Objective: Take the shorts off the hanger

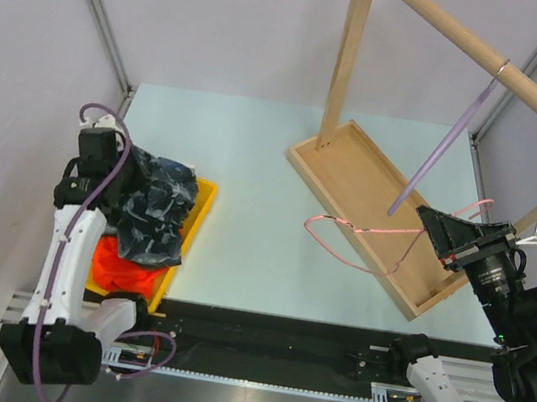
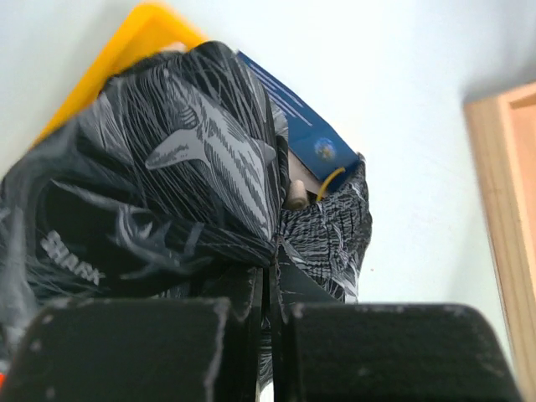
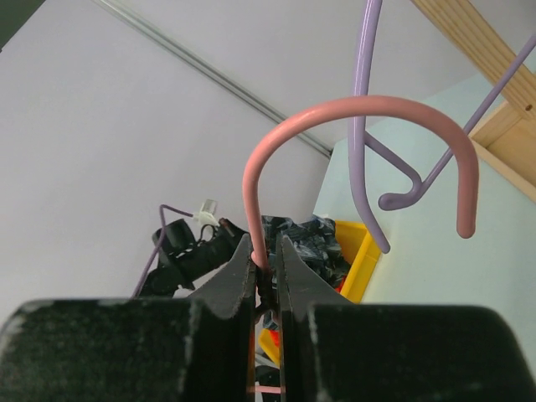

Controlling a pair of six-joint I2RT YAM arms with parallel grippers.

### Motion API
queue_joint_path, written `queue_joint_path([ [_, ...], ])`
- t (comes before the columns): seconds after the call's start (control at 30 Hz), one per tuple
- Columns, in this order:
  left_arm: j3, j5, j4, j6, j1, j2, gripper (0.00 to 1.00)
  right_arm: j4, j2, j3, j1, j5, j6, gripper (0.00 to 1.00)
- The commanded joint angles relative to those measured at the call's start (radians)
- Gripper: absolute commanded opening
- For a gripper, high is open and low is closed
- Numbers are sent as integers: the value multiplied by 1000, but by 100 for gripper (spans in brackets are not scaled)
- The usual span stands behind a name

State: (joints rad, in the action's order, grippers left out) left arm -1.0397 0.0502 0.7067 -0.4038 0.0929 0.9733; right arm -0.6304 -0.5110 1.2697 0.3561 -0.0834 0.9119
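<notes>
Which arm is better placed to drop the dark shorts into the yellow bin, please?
Left. The left gripper is shut on the dark shorts over the yellow bin, while the right gripper, across the table, clamps the pink hanger.

Pale mint-green counter point(image 1: 255, 159), plain grey-white walls point(image 1: 226, 13) behind and beside it, slim metal struts point(image 1: 94, 1) rising from its far corners, light wooden rack with tray base point(image 1: 351, 188) on its right side

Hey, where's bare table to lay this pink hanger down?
The widest bare table lies between the yellow tray and the wooden rack base, running back to the far edge. Crowded: the tray, heaped with dark shorts and orange shorts; the right side, with the base, pink hanger and purple hanger.
</notes>
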Motion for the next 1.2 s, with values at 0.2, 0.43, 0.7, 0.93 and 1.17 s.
queue_joint_path([
  [0.2,299,172,-239,-125,100,21,0,43,-3,10,1,5,7,0],
  [0.43,365,206,-256,-147,107,-22,0,38,-7,10,3,4,2,0],
  [0.7,236,273,-187,-119,105,-243,99,38,-11,10,1,4,-13,0],
  [0.93,87,518,-249,-170,97,-354,100,35,-9,10,4,8,-42,0],
  [1.17,-34,556,-473,-323,-241,-369,100,34,-1,10,3,5,-109,0],
])
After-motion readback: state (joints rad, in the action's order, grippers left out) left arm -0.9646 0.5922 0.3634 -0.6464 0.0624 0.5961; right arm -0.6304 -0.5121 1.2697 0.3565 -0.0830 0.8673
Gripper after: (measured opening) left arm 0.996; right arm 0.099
